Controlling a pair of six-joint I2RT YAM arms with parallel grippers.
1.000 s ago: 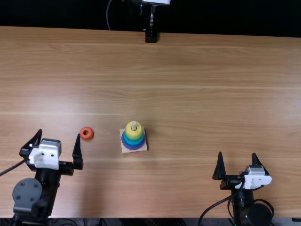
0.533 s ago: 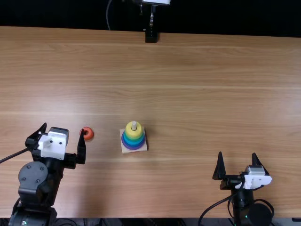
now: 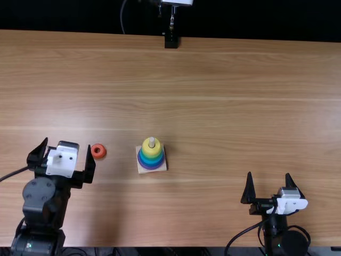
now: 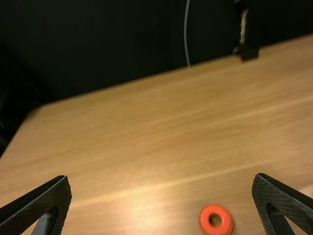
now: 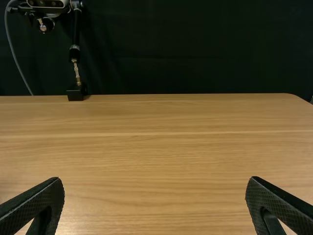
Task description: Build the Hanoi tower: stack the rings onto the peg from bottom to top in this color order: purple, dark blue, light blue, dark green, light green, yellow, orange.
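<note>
Flat on the wooden table [image 3: 224, 106] lies the orange ring [image 3: 102, 154], off the peg [image 3: 152, 142] and just beside one finger of the left gripper [image 3: 67, 143] in the top view. That gripper stands wide open, with nothing held. Toward the middle, the yellow ring [image 3: 151, 151] tops the stack around the upright peg, above green and blue bands and the purple ring [image 3: 151, 166], all on a pale square base [image 3: 163, 166]. Well apart from the stack, the right gripper [image 3: 269, 174] is spread open and empty too
</note>
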